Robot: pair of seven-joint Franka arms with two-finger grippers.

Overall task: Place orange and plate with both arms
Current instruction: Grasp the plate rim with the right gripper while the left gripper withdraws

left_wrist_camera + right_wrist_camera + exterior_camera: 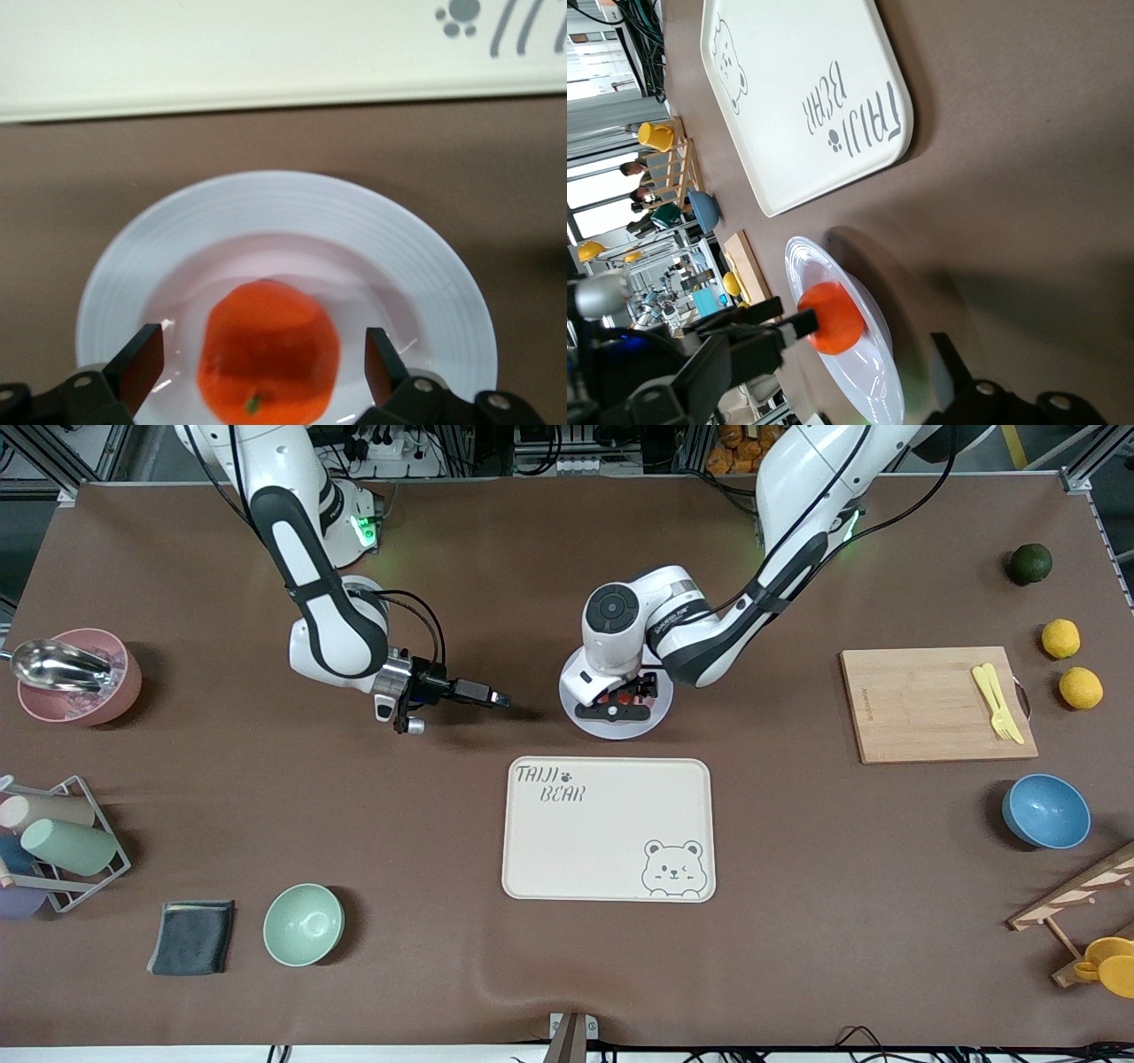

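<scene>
Orange (268, 350) sits in plate (283, 212); left gripper (264, 359) wide, straddling it. Right gripper (496, 699) beside, jaws open. Risk: glossy well lets orange roll off-centre.

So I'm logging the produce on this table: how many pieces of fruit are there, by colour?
Orange-red mandarin on the glossy white plate: 1
Yellow lemons: 2
Dark green round fruit: 1
Total: 4

orange-red orange (267, 350), white plate (292, 208) — bear-print tray (608, 829)
</scene>
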